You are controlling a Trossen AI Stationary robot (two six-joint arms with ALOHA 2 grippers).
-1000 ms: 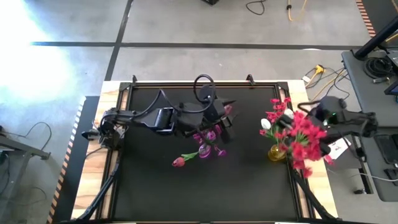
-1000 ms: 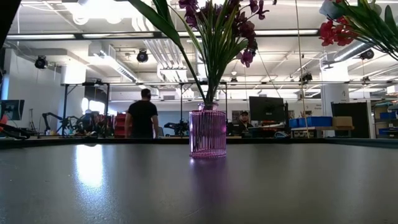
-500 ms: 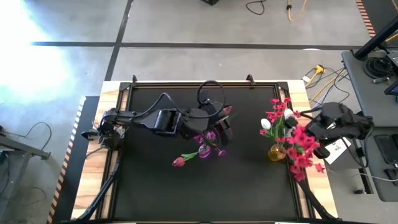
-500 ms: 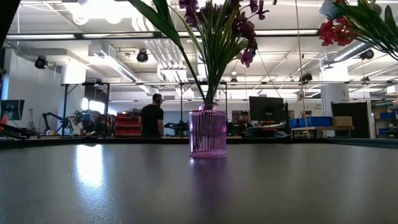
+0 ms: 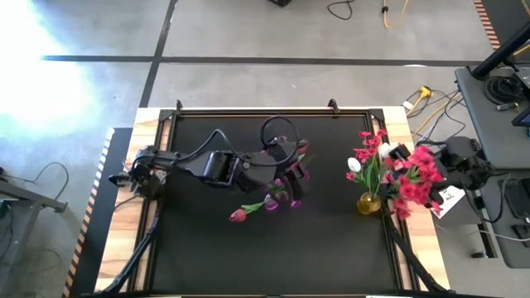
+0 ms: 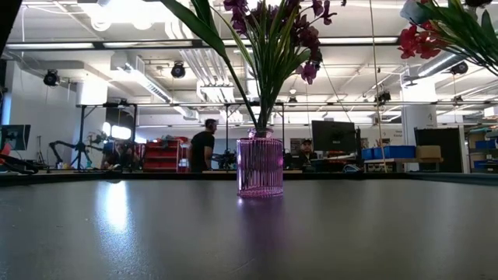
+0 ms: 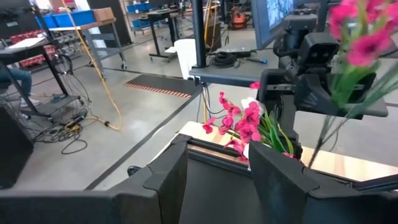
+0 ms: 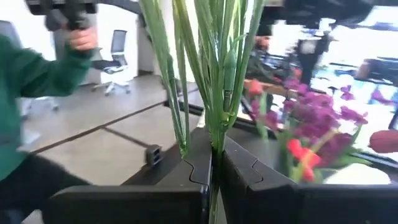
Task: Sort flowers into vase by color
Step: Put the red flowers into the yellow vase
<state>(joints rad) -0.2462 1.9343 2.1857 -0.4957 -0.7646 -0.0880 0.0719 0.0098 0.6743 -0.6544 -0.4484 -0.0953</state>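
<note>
A ribbed pink-purple vase (image 5: pixel 283 197) (image 6: pixel 260 163) stands mid-table with purple-magenta flowers (image 6: pixel 280 23) in it. My left gripper (image 5: pixel 294 175) (image 7: pixel 214 158) hovers open over those blooms. One pink flower (image 5: pixel 238 215) leans out of the vase above the table. A yellow vase (image 5: pixel 368 203) near the right edge holds red, pink and white flowers (image 5: pixel 368 157). My right gripper (image 5: pixel 437 175) (image 8: pixel 214 158) is just right of it, shut on a bunch of red flowers (image 5: pixel 414 184). My right gripper pinches several green stems (image 8: pixel 216 134) of the red bunch together between its two fingers. The stems run across the fingers. The bunch is lifted clear of the table, with its red blooms (image 5: pixel 411 186) spread beside the yellow vase.
The black mat is framed by a wooden table edge (image 5: pixel 418 248). Bare mat lies toward the near edge (image 5: pixel 273 257). Cables and equipment sit past the right edge (image 5: pixel 497 91). A person's green sleeve (image 8: pixel 25 74) shows beyond the table in the right wrist view.
My right gripper has drawn back toward the table's right edge, and the red bunch has moved with it, away from the yellow vase's near side. My left gripper has shifted slightly toward the near edge over the purple vase.
</note>
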